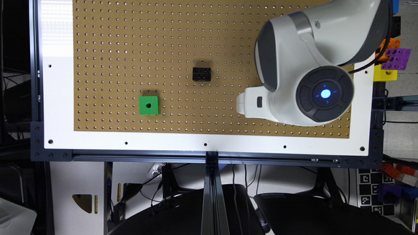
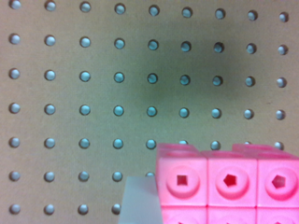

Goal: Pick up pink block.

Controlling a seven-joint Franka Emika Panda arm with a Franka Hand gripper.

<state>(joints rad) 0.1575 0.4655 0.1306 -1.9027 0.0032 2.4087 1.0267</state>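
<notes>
The pink block (image 2: 229, 184) is large and near in the wrist view, and three angular holes of its face show. It stands well above the pegboard (image 2: 93, 93) and throws a soft shadow there. A pale finger (image 2: 140, 200) presses against one of its sides, so my gripper is shut on it. In the exterior view the white gripper part (image 1: 248, 104) hangs over the board toward the exterior view's right, and the arm hides the pink block.
A green one-holed cube (image 1: 149, 105) and a black brick (image 1: 201, 74) sit apart on the brown pegboard (image 1: 114, 49). Purple (image 1: 396, 58) and yellow (image 1: 385, 74) blocks lie off the board at the exterior view's right edge.
</notes>
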